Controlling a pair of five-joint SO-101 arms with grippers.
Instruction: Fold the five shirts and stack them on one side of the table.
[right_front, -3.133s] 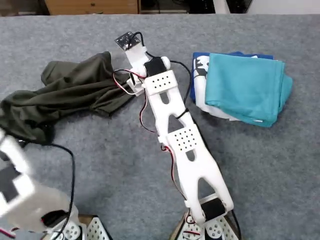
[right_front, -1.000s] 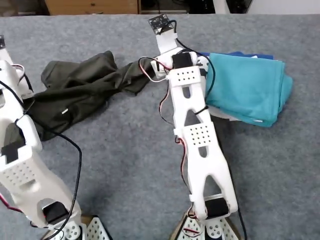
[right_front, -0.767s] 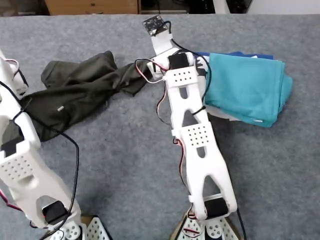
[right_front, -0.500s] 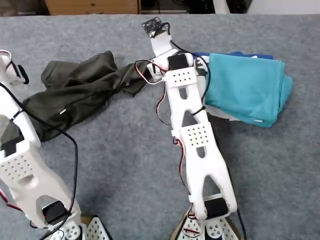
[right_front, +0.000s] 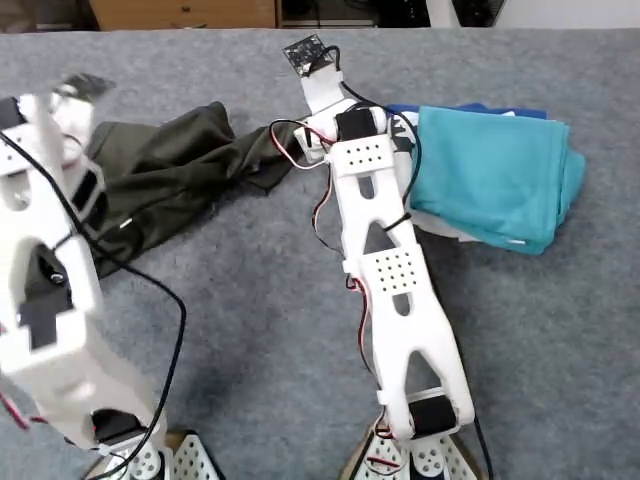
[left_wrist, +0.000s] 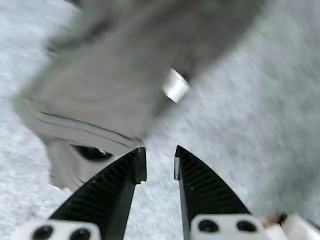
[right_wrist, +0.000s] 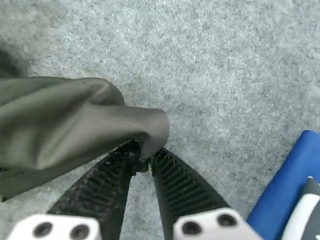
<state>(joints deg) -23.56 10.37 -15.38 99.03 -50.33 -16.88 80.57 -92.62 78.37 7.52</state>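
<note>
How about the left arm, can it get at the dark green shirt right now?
Probably yes. The left gripper is open, close to an edge of the dark green shirt, with nothing between them. The right gripper pinches another part of the shirt, well out of its way.

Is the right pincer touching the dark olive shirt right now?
Touching. The right wrist view shows the right pincer closed on a bunched fold of the olive shirt.

A crumpled olive shirt (right_front: 165, 175) and a teal-topped folded stack (right_front: 495, 175) lie apart, a white arm (right_front: 385, 270) between them.
</note>
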